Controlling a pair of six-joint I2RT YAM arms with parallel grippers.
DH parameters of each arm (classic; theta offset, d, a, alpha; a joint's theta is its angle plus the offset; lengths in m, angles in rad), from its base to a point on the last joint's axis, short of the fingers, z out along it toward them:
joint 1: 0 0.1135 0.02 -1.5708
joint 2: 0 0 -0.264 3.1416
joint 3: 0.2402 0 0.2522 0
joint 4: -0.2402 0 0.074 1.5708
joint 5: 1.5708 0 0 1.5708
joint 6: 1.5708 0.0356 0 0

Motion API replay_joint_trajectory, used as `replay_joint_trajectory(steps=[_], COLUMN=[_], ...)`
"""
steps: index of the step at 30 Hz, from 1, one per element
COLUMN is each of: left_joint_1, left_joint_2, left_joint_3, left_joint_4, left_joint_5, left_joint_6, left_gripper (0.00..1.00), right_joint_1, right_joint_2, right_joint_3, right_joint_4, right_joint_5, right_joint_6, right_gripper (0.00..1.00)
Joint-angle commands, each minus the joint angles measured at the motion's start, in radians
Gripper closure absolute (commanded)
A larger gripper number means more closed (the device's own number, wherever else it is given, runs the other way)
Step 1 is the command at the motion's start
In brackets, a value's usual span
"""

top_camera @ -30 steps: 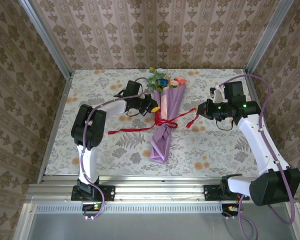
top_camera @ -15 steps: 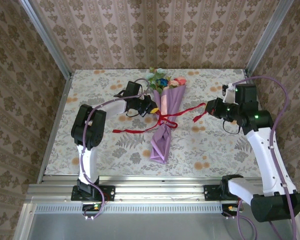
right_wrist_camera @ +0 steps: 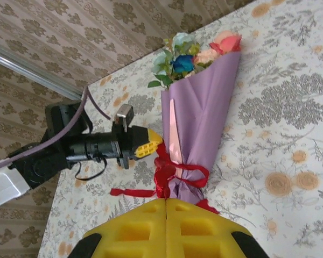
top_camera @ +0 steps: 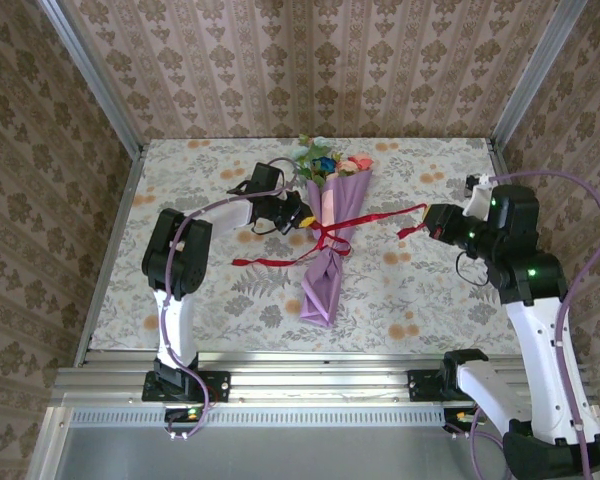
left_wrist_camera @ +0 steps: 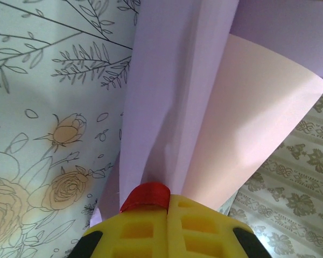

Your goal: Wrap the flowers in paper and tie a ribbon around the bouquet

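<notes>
The bouquet (top_camera: 330, 240) lies on the table, a lilac paper (left_wrist_camera: 172, 80) cone with a pink inner edge (left_wrist_camera: 253, 113). The flowers (top_camera: 325, 160) poke out of its far, wide end. The red ribbon (top_camera: 328, 238) is looped round the cone's waist. My left gripper (top_camera: 302, 217) sits against the cone's left side, shut on a fold of ribbon (left_wrist_camera: 145, 194). My right gripper (top_camera: 427, 222) is well to the right of the bouquet, shut on the other ribbon strand (right_wrist_camera: 161, 183), which stretches tight from the knot. A loose end (top_camera: 265, 262) trails left on the cloth.
The table carries a floral printed cloth (top_camera: 430, 290). Metal frame posts (top_camera: 90, 90) and patterned walls close it in on three sides. The left arm (right_wrist_camera: 59, 150) lies low across the left half of the table.
My right gripper has moved right and away from the bouquet, pulling its ribbon strand taut. The loose end on the left has drawn in shorter. The left gripper has stayed put.
</notes>
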Motion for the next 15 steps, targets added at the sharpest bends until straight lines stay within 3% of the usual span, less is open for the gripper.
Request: replay_joint_trajectory(steps=[1, 9, 15], left_joint_1=[0.010, 0.011, 0.006], left_joint_2=[-0.027, -0.041, -0.088], left_joint_3=[0.011, 0.008, 0.008], left_joint_4=[-0.032, -0.039, -0.058], left_joint_5=[-0.017, -0.019, -0.019], left_joint_6=[0.021, 0.018, -0.002], left_gripper=[1.00, 1.00, 1.00], right_joint_1=[-0.004, -0.004, -0.006], right_joint_2=[-0.039, -0.108, 0.058], right_joint_3=[-0.042, -0.161, -0.253], right_joint_4=[-0.017, -0.118, -0.113], right_joint_5=[0.024, 0.085, 0.194], right_joint_6=[0.021, 0.013, 0.030], right_gripper=[1.00, 1.00, 1.00])
